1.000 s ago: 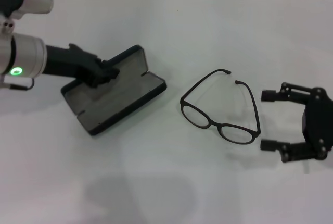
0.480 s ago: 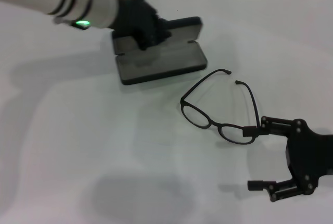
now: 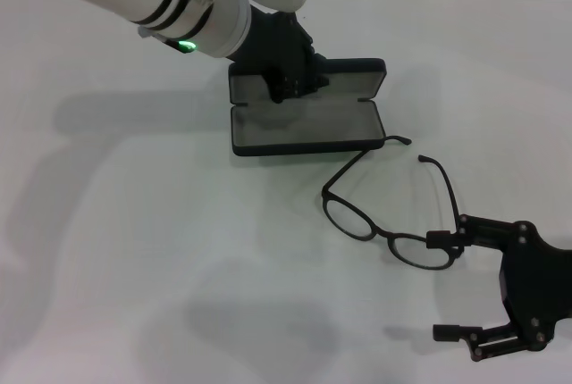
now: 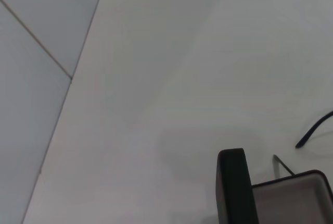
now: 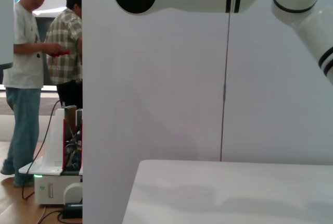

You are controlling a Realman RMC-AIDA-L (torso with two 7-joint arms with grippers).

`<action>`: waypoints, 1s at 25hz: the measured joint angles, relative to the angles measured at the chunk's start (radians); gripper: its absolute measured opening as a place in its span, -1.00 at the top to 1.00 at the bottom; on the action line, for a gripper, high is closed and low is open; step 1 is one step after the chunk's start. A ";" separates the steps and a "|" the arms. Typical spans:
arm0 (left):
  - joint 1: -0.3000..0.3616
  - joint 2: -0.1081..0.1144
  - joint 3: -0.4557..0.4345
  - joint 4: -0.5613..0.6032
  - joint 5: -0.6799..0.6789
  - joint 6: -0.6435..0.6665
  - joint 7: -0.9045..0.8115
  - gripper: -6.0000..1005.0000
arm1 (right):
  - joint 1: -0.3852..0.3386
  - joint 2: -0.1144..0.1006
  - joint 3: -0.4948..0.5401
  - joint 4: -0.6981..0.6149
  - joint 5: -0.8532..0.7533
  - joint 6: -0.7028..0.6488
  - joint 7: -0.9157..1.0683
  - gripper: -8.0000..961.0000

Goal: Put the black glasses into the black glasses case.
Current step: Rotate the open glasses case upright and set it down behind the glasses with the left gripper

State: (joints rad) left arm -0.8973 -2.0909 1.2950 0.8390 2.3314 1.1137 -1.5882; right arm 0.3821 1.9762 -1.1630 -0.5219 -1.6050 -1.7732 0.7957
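White table (image 3: 134,250): thin black glasses (image 3: 393,210) unfolded; left hand (image 3: 290,76) grips open black glasses case (image 3: 304,125).

case (image 3: 304,121) dragged right; glasses (image 3: 393,214) apparently nudged.

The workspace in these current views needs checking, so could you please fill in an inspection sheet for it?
Surface: white table, bare around the items.
Job's things: glasses case lies open, grey lining up; glasses lie outside it, arms unfolded, one arm tip by the case's corner.
Clutter: nothing seen.
Grippers: left claw shut on the case's raised lid; right claw open, one finger above the glasses' lens rim, not touching.
Cables: none on the table; cords by a white unit on the floor.
Surroundings: white partition panels; two people standing beyond.
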 joint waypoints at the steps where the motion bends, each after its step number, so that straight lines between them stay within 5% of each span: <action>1: 0.000 0.000 0.000 0.001 -0.006 0.001 -0.001 0.59 | 0.000 -0.001 0.001 0.000 0.000 0.000 0.000 -0.83; 25: 0.053 0.001 0.012 0.014 0.004 -0.024 0.023 0.51 | -0.003 -0.011 0.005 0.002 0.004 -0.014 0.007 -0.81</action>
State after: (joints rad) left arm -0.8438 -2.0899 1.3074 0.8532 2.3357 1.0898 -1.5657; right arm 0.3789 1.9649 -1.1580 -0.5199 -1.6007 -1.7871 0.8022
